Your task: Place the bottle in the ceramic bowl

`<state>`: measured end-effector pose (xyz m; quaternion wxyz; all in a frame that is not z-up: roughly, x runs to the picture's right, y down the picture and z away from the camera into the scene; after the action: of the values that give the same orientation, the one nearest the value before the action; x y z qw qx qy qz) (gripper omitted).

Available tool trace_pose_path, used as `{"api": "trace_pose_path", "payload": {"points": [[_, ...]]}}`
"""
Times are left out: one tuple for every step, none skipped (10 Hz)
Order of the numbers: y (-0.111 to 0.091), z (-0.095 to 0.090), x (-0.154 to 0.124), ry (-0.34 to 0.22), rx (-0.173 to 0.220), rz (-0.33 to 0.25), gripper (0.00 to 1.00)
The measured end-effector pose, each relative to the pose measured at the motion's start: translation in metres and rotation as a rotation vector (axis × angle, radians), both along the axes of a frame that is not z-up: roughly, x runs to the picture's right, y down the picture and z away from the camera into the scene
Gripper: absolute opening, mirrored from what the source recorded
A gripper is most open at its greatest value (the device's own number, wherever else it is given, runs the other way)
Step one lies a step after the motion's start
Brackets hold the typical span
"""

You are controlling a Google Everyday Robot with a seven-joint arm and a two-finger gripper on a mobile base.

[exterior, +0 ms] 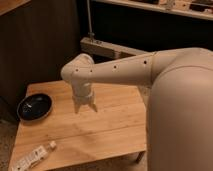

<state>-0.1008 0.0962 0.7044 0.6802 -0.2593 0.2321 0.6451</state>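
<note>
The bottle (34, 155) lies on its side at the front left corner of the wooden table (110, 125), white cap pointing right. The ceramic bowl (34, 107), round, glossy and black, sits at the table's left edge and holds nothing. My gripper (85, 108) hangs from the white arm over the middle of the table, fingers pointing down. It is to the right of the bowl and well behind and to the right of the bottle. It holds nothing that I can see.
My large white arm (170, 100) fills the right side of the view and hides the table's right part. A dark wall and a pale ledge (107, 48) stand behind the table. Speckled floor shows at the lower left.
</note>
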Motion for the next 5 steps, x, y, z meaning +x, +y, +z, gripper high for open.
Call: {"api": "trace_pose_path", "payload": {"points": [[0.0000,0.0000,0.0000,0.000,0.000,0.000,0.65],[0.0000,0.0000,0.0000,0.000,0.000,0.000,0.65],[-0.0004,0.0000,-0.0004,-0.007,0.000,-0.007,0.65],[0.0007,-0.0008,-0.0016,-0.038,-0.001,-0.037,0.65],[0.0011,-0.0032,-0.0050,-0.124,0.006,-0.099,0.65]]}}
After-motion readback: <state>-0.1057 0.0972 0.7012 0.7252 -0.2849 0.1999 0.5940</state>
